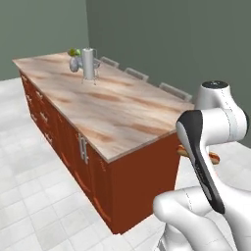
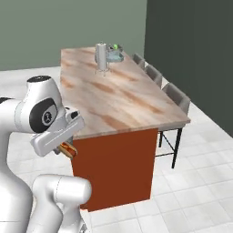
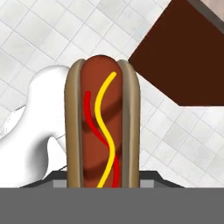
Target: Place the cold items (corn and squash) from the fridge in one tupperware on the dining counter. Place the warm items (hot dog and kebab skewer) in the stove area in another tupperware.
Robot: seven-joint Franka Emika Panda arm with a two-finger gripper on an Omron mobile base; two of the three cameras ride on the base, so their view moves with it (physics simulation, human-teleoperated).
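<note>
Gripper [image 3: 103,186] pinches hot dog [image 3: 103,127] lengthwise, above white tiled floor [image 3: 39,30], beside near end of dining counter [image 1: 112,112]; squash [image 1: 74,51] at far end

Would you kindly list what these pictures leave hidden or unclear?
- Gripper fingertips: hand view, covered by the hot dog.
- Hot dog: left base view, mostly behind the arm.
- Far tray on the dining counter: its contents, with something green, too small in the right base view.
</note>
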